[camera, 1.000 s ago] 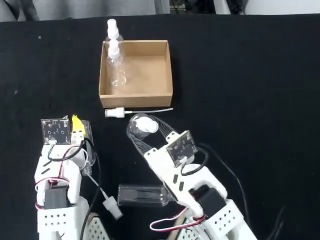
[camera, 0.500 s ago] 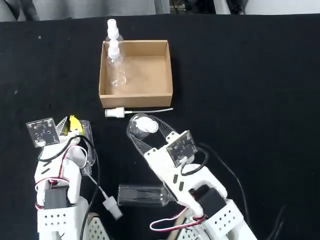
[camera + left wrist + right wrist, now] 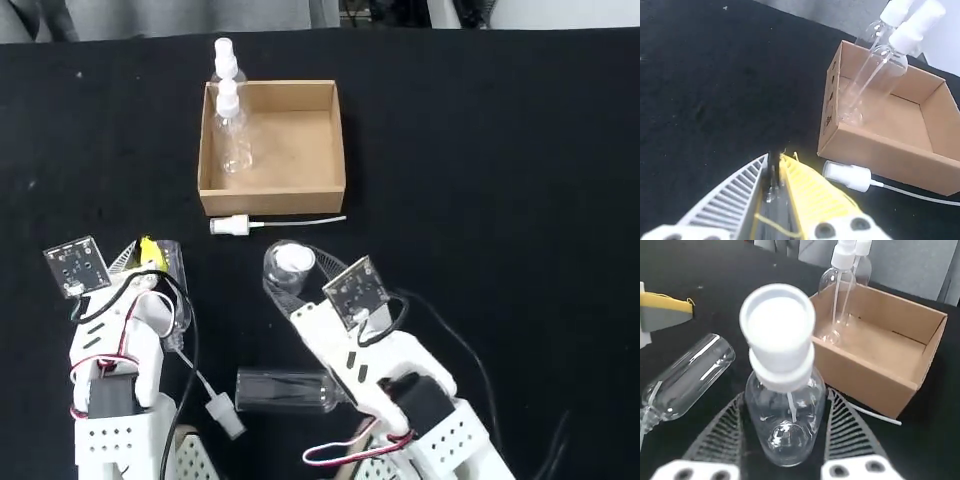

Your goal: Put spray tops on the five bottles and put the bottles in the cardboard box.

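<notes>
My right gripper is shut on a clear bottle that stands upright with a white spray top on it, in front of the cardboard box. My left gripper sits low at the left with its grey and yellow fingers together. An uncapped bottle lies beside it. One capped bottle stands in the box by its left wall. Another capped bottle stands at the far wall, seemingly just behind it.
A loose spray top with a long tube lies along the box's near wall. Between the arm bases lies another open bottle. A second spray top lies near it, its tube running toward the left bottle. Black table spreads to the right.
The left wrist has rolled, its camera board swinging to the left. The right gripper has shifted slightly with its bottle, which now stands more upright.
</notes>
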